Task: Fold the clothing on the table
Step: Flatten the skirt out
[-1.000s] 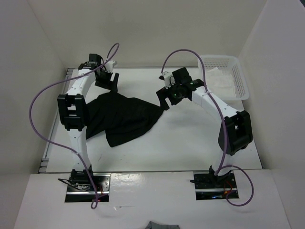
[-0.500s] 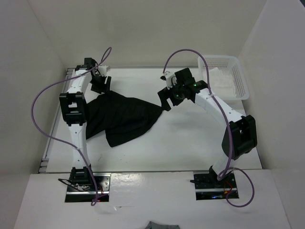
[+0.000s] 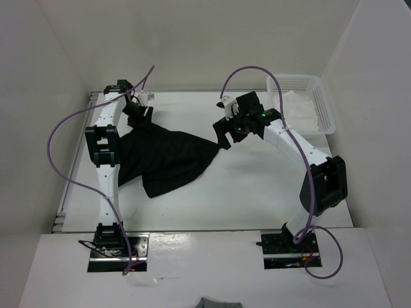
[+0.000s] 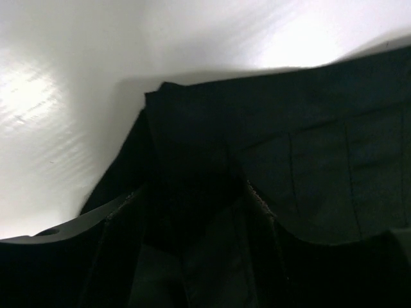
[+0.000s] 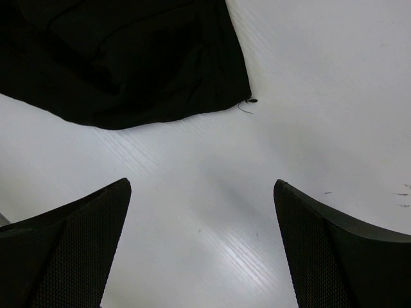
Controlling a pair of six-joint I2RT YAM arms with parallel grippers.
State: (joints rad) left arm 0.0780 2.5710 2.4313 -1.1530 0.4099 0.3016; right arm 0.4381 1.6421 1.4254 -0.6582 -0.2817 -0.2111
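Skirt (image 3: 164, 160) is spread out rumpled on the left half of the table (image 3: 270, 192). It looks soft, light and floppy, so it's probably best taken by a corner or the hem, not the middle. The left gripper (image 3: 138, 115) is set over the far corner with fabric between its jaws, but whether it's actually pinched can't be told. The right gripper (image 5: 202, 256) is held wide open over bare table just beside the right corner, nothing gripped.

The skirt (image 3: 168, 160) lies on the table's (image 3: 250, 192) left half, the left gripper (image 3: 141, 120) at its far edge, the right gripper (image 3: 223, 140) beside its right tip, and the basket (image 3: 326, 109), cloth (image 3: 294, 104) inside, at the far-right corner.
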